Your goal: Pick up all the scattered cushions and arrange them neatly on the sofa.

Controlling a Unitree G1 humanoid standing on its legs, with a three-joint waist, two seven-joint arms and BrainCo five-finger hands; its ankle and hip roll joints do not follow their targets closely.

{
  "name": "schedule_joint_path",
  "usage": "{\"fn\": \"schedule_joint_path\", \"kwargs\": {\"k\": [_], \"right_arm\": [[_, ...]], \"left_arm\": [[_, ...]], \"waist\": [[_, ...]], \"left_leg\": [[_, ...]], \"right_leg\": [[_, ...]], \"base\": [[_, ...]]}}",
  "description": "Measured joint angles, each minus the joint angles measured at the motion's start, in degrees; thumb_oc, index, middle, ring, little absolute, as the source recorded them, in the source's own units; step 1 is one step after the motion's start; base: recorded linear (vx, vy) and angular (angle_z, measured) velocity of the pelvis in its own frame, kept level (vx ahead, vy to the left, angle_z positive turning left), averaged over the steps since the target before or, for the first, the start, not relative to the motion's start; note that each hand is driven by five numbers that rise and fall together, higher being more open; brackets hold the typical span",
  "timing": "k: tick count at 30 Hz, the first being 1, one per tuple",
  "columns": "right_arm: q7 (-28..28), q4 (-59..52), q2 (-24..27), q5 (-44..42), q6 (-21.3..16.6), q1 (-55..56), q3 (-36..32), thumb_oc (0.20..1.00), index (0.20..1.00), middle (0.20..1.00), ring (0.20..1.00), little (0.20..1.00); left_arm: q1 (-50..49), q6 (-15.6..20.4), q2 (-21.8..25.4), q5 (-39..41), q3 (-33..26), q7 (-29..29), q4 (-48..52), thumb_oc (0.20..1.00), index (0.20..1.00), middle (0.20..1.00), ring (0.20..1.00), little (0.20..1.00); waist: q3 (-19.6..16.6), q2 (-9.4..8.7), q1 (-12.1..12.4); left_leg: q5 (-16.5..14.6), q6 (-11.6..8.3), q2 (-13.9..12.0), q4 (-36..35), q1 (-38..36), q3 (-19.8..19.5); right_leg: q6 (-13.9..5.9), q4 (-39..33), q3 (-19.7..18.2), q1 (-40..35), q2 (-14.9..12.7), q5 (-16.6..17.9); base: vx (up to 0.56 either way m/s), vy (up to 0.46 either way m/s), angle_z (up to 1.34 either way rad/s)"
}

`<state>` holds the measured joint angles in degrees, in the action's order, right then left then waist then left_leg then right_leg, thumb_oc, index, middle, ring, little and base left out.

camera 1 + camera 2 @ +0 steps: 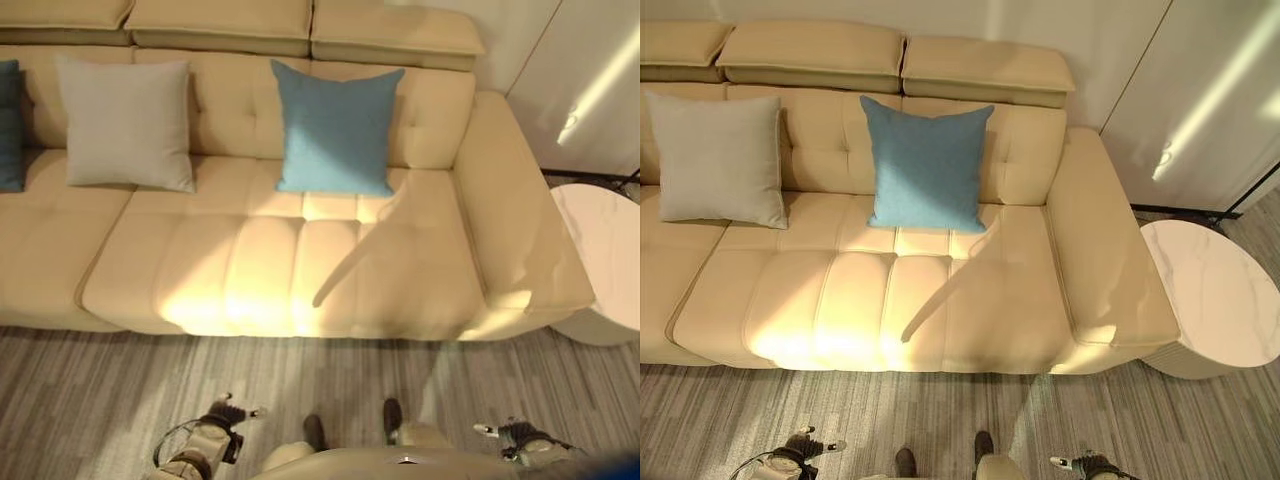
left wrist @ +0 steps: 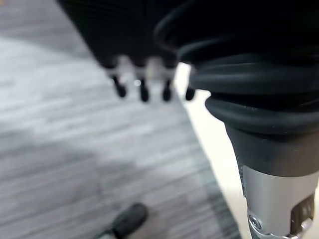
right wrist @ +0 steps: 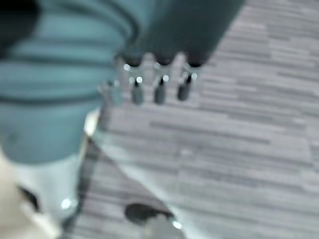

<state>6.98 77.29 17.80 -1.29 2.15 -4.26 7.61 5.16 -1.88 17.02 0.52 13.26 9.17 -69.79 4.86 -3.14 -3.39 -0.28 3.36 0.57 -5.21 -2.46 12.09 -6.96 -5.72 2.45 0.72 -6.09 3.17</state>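
Observation:
A cream sofa (image 1: 300,270) spans the view in front of me. Three cushions lean upright against its backrest: a teal-blue one (image 1: 337,128) right of centre, a light grey one (image 1: 125,125) to its left, and a dark blue one (image 1: 8,125) cut off at the left edge. My left hand (image 1: 222,412) hangs low over the carpet at the lower left. In the left wrist view its fingers (image 2: 143,89) are straight and hold nothing. My right hand (image 1: 512,432) hangs at the lower right, its fingers (image 3: 159,89) also straight and holding nothing.
A round white marble side table (image 1: 1210,290) stands beside the sofa's right armrest (image 1: 1105,250). Grey striped carpet (image 1: 100,400) runs between me and the sofa front. Pale wall panels (image 1: 1200,90) rise behind the table.

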Motion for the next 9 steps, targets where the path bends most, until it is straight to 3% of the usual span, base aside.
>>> {"fn": "schedule_joint_path", "kwargs": {"k": [4,9], "right_arm": [[-0.2,-2.0,0.0,0.0,-0.1,-0.1,1.0,1.000,1.000,1.000,1.000,1.000],[0.0,-2.0,0.5,0.0,-0.1,1.2,0.9,1.000,1.000,1.000,1.000,1.000]], "left_arm": [[-2.2,0.2,-1.2,0.0,-2.0,0.0,1.0,1.000,1.000,1.000,1.000,1.000],[-4.2,-0.1,-1.0,0.0,-2.2,0.0,0.8,1.000,1.000,1.000,1.000,1.000]], "waist": [[-1.5,1.51,0.5],[-2.4,1.47,1.0]], "left_leg": [[0.4,-2.62,-2.3,0.0,-0.8,-0.9],[1.0,-3.51,-3.3,0.2,-0.1,-3.1]], "right_leg": [[2.35,0.0,0.3,-1.2,2.7,0.1],[3.42,0.0,2.0,-1.5,3.6,-0.4]], "base": [[-0.01,-0.071,0.02],[-0.02,-0.043,0.20]]}}
